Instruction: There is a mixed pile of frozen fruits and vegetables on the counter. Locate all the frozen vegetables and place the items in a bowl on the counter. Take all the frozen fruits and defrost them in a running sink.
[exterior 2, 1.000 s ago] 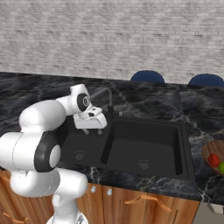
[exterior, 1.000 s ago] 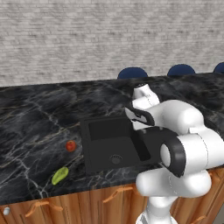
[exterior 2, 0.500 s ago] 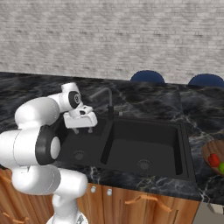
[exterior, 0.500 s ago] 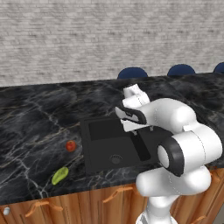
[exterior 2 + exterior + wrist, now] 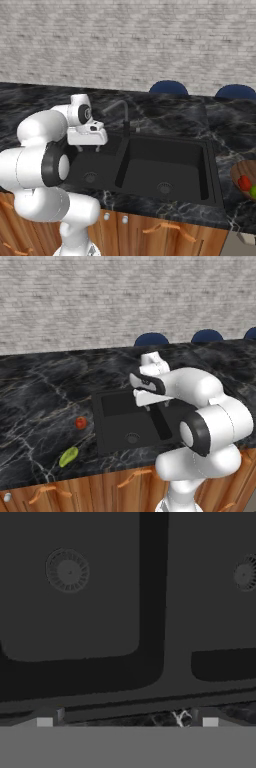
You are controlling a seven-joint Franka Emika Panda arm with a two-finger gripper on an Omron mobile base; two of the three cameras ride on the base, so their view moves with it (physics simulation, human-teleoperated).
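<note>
The bench [image 5: 35, 401], a long black marble slab with pale veins, is seen running across both base views, with wooden cabinet fronts below. Set into it is the matte black double-basin sink [image 5: 165, 167], with a round drain in each basin and a slim faucet [image 5: 120, 112] at its back edge. No running water can be made out.

The gripper [image 5: 89, 145] is held above the left basin, near the front rim; from the hand view the fingers [image 5: 60, 714] are seen set wide apart, released, with nothing between them and both drains below.

At the right edge of the right base view a wooden bowl [image 5: 241, 172] is partly visible, with the red chunk [image 5: 244, 183] and the green ball [image 5: 253, 191] lying in it, so the vegetable half of the task is judged done. The two fruits are left on the bench, left of the sink: the red-orange ball [image 5: 80, 422] and, nearer the front edge, the yellow-green oblong [image 5: 68, 456], apart from each other.

The step in hand is judged to be the approach to the fruits. For the next move, the empty gripper would have to be swung left past the sink rim, lowered over one fruit, and the fingers closed around it.
</note>
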